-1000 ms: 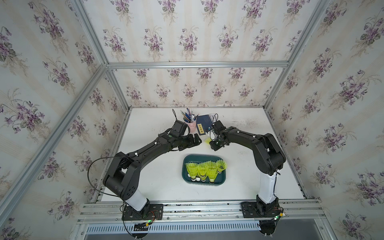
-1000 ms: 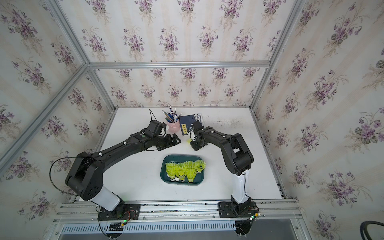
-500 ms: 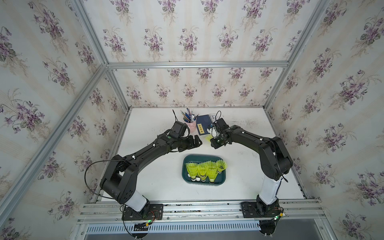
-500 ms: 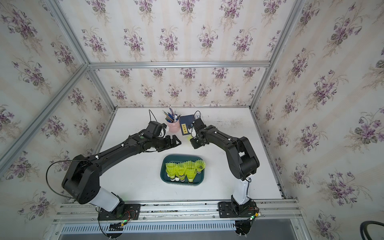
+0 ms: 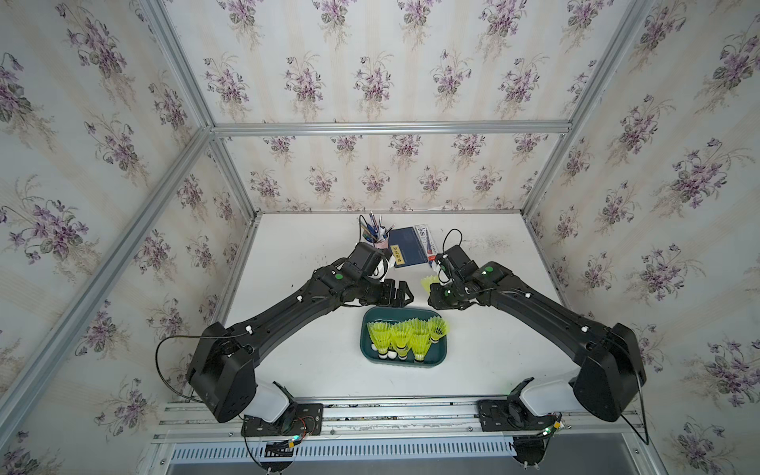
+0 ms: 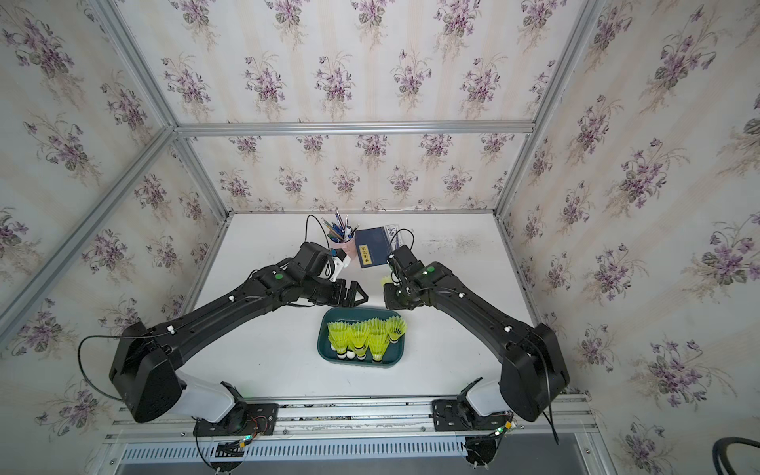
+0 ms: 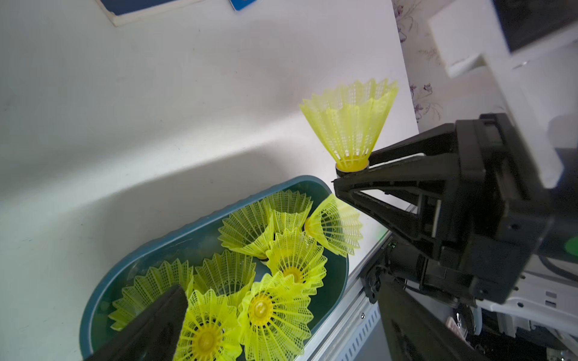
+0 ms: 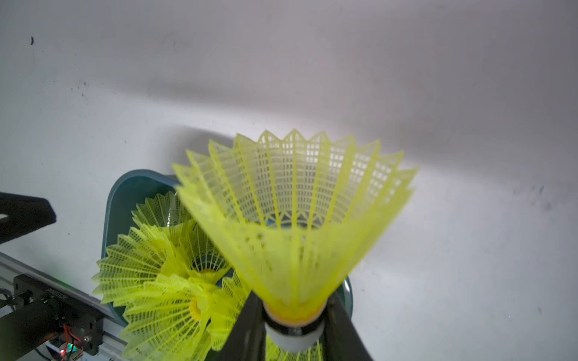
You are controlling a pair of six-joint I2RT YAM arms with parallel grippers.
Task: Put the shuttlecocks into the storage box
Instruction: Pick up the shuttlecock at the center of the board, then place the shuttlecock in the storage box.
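The storage box (image 5: pixel 386 314) (image 6: pixel 349 314) is a dark teal tray near the table's front, with several neon yellow shuttlecocks (image 5: pixel 401 337) (image 6: pixel 362 337) standing in it, skirts up. My right gripper (image 5: pixel 434 294) (image 6: pixel 388 293) hovers just behind the box's far right corner. It is shut on the white tip of one more shuttlecock (image 5: pixel 429 283) (image 7: pixel 350 122) (image 8: pixel 294 218), held upright. My left gripper (image 5: pixel 405 294) (image 6: pixel 357 295) stands open and empty at the box's far edge. One of its fingers (image 7: pixel 156 325) reaches over the box.
A pink pen cup (image 5: pixel 380 242) (image 6: pixel 343 242) and a blue book (image 5: pixel 407 246) (image 6: pixel 372 246) lie close behind both grippers. An aluminium rail (image 5: pixel 390 411) runs along the table's front edge. Papered walls close the table on three sides.
My right gripper has carried its shuttlecock a little to the right and nearer the box. The left gripper, still open, has drifted toward the box's far edge.
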